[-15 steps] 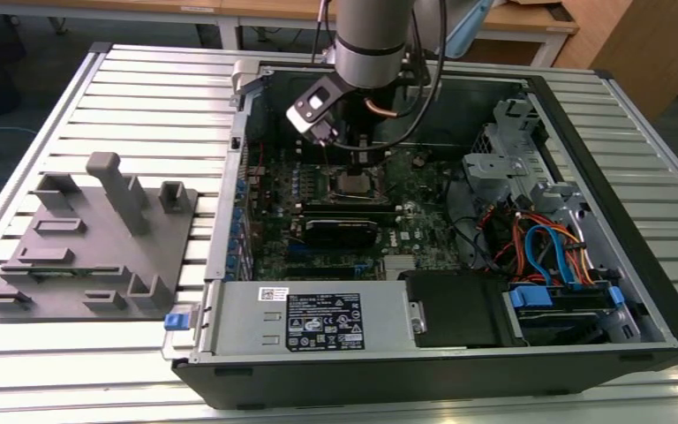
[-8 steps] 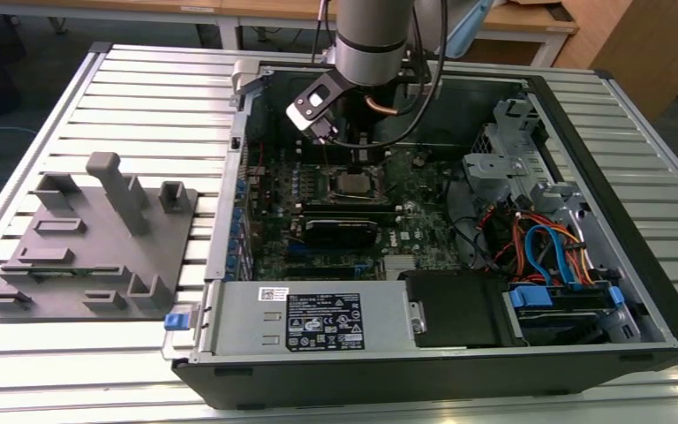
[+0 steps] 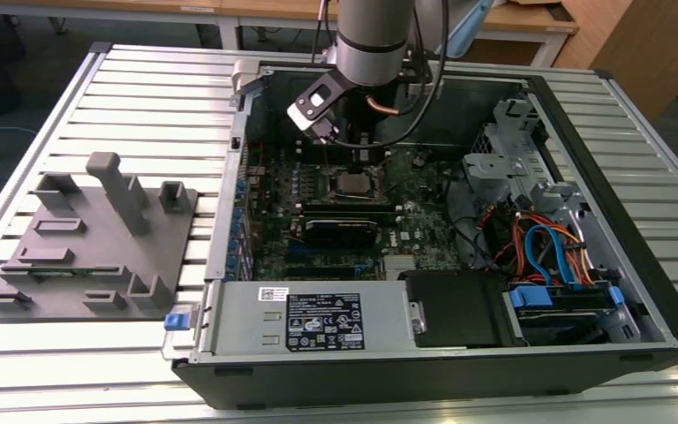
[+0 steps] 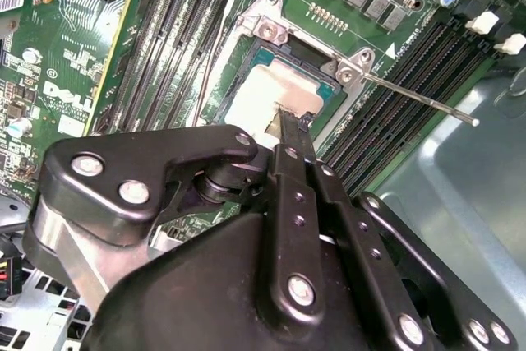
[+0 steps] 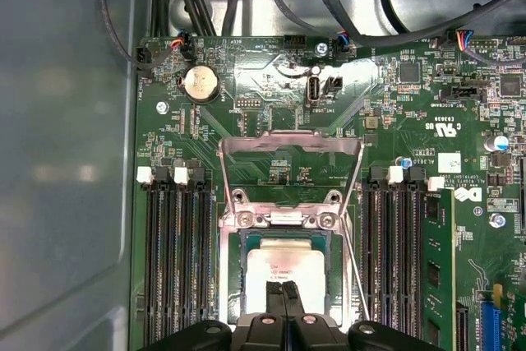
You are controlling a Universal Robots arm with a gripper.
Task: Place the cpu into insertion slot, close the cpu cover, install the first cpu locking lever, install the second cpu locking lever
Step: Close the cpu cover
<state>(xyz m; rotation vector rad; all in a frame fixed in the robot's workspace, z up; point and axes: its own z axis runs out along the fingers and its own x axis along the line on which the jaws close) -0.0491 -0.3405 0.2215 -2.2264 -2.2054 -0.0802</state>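
Well out to the exterior view's left of the insertion slot (image 3: 351,183), a grey moulded fixture (image 3: 92,238) sits on the slatted worktop (image 3: 151,79), outside the open computer case (image 3: 433,375). Closer in, long black memory slots (image 5: 164,260) flank the insertion slot on either side. The cpu (image 5: 275,262) lies flat inside the insertion slot with its silvery top up, and as far as I can judge it is seated within the rim. My fingers (image 5: 280,297) are clenched together with nothing between them, tips right over the cpu's top; I can't tell whether they touch it or hang just shy of it. Pinched like this, I judge they serve as one blunt probe to press or check the chip, not to carry it. The cpu cover (image 5: 292,138) stands swung up from its hinge at the slot's edge, which leaves the slot open from above. Just beside the slot a thin locking lever (image 4: 419,96) juts out free and unlatched, so nothing pins the cover
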